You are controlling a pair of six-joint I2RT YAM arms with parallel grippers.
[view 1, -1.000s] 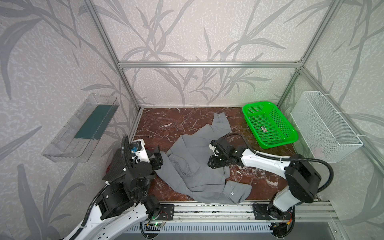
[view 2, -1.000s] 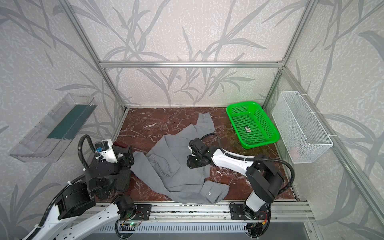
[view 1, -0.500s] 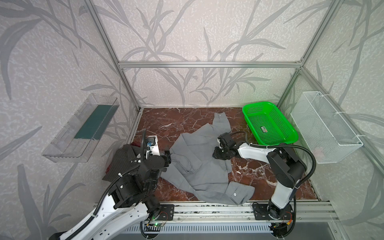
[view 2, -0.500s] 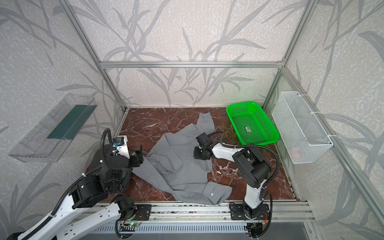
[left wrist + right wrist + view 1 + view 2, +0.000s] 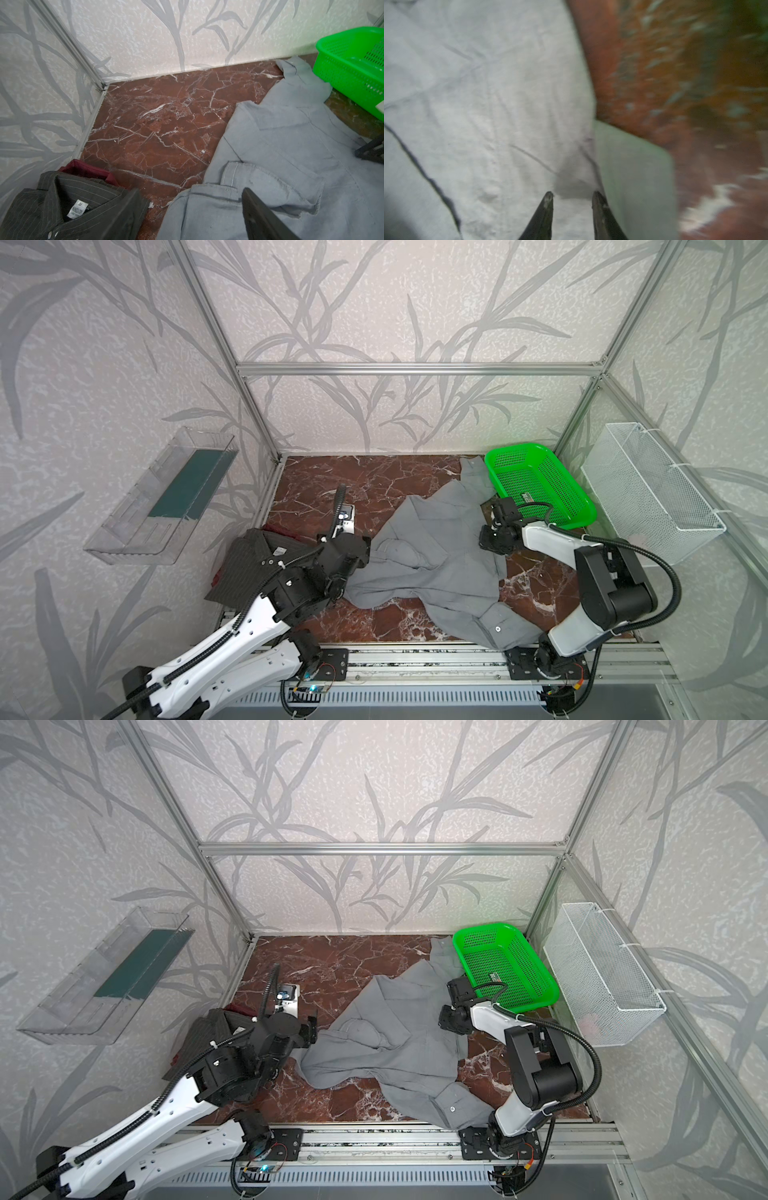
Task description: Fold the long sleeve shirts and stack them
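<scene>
Two arms work a crumpled grey shirt (image 5: 436, 568) spread over the middle and right of the marble worktop (image 5: 353, 485); the right tool (image 5: 573, 197), a second ago at the shirt's centre, now sits at its right edge just beside the green basket (image 5: 517, 448), its tips clamped on a small pucker of the cloth with creases running to it, and the shirt's body reaches further right than before; one cuff lies at the back wall beside the basket, the other at the front rail near the right arm's base; the left tool (image 5: 191, 216), earlier drawn back at the front left, has pushed forward and hangs with jaws wide apart and empty, one finger above the grey shirt's left edge, the other above the folded pinstriped shirt (image 5: 52, 207), which stays at the worktop's left front on a maroon cloth (image 5: 87, 168).
</scene>
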